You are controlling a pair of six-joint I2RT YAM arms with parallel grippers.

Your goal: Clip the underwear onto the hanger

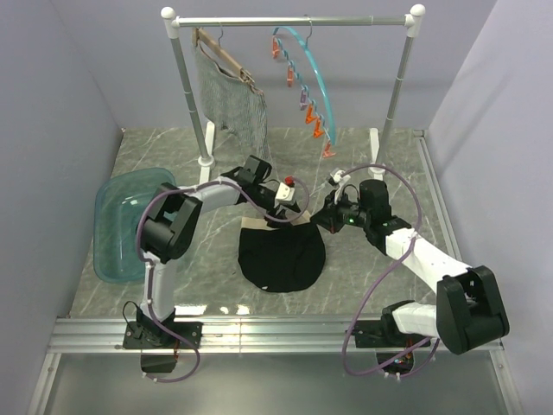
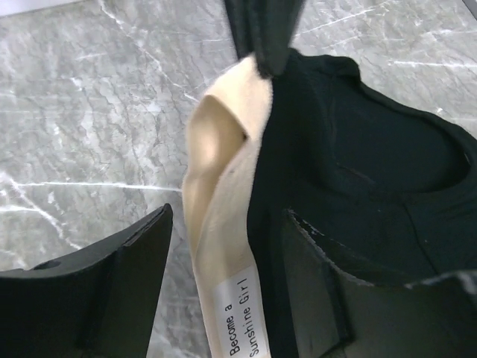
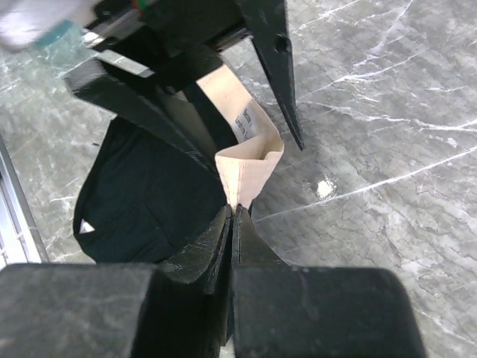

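Note:
The black underwear (image 1: 282, 255) lies on the marble table, with its pale waistband (image 2: 223, 194) lifted at the far edge. My right gripper (image 3: 232, 212) is shut on a fold of the waistband (image 3: 246, 168); in the top view it (image 1: 321, 218) is at the garment's far right corner. My left gripper (image 2: 223, 298) is open, its two fingers (image 2: 112, 291) on either side of the waistband without closing on it; in the top view it (image 1: 289, 212) is just left of the right gripper. The teal hanger (image 1: 315, 78) with orange and purple clips hangs from the rack, above and behind both grippers.
A brown wooden hanger with grey mesh cloth (image 1: 232, 95) hangs at the left of the rack rail (image 1: 294, 21). The rack's posts (image 1: 192, 95) stand at the back. A teal plastic basin (image 1: 130, 220) sits at the left. A metal rail (image 1: 276, 333) runs along the near edge.

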